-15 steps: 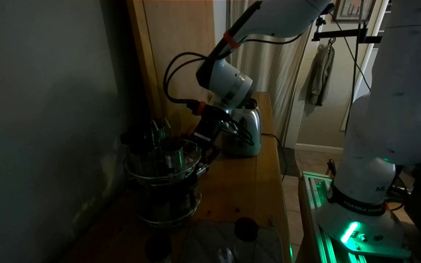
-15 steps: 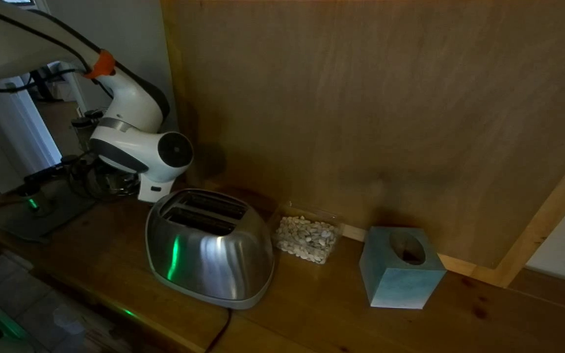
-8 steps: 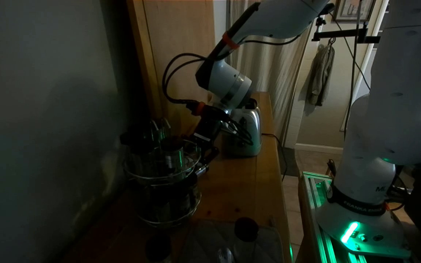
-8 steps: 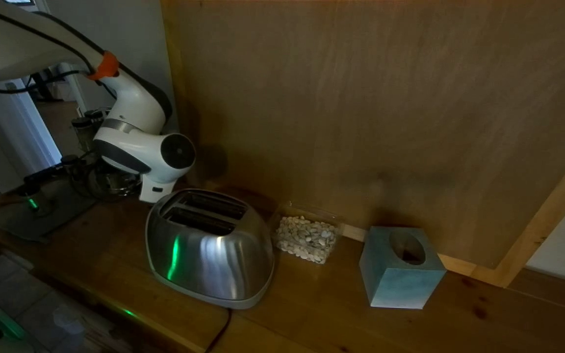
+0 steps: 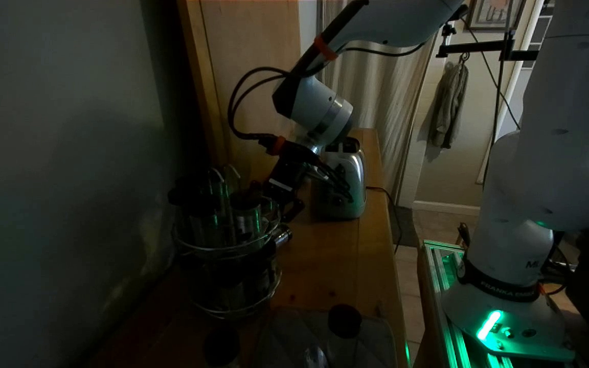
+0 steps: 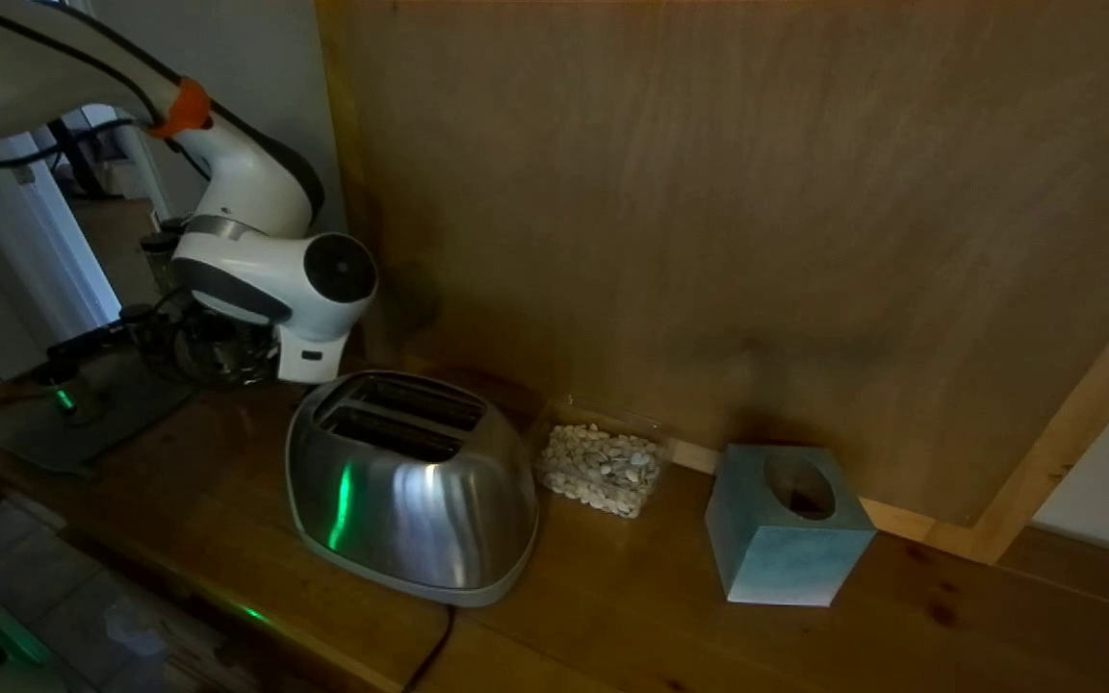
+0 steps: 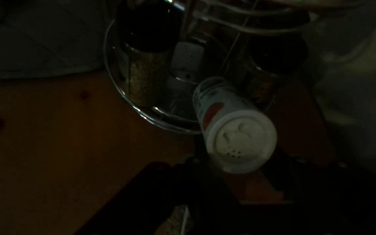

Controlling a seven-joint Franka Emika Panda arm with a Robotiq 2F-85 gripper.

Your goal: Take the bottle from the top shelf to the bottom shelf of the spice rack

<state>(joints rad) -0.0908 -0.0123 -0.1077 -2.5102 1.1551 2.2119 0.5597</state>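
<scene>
Place: a home kitchen — by the look of it
Wooden surface (image 5: 327,260): a toaster (image 6: 410,496) and a spice rack (image 5: 218,250) with jars (image 7: 147,75)
Far wall (image 5: 445,176): a framed picture (image 5: 494,14) and a hanging garment (image 5: 449,107) near a curtain (image 5: 381,102) — household things

Wooden counter (image 6: 612,587) beneath toaster (image 6: 410,510), mat (image 5: 289,329), spice rack (image 5: 225,250)
</scene>
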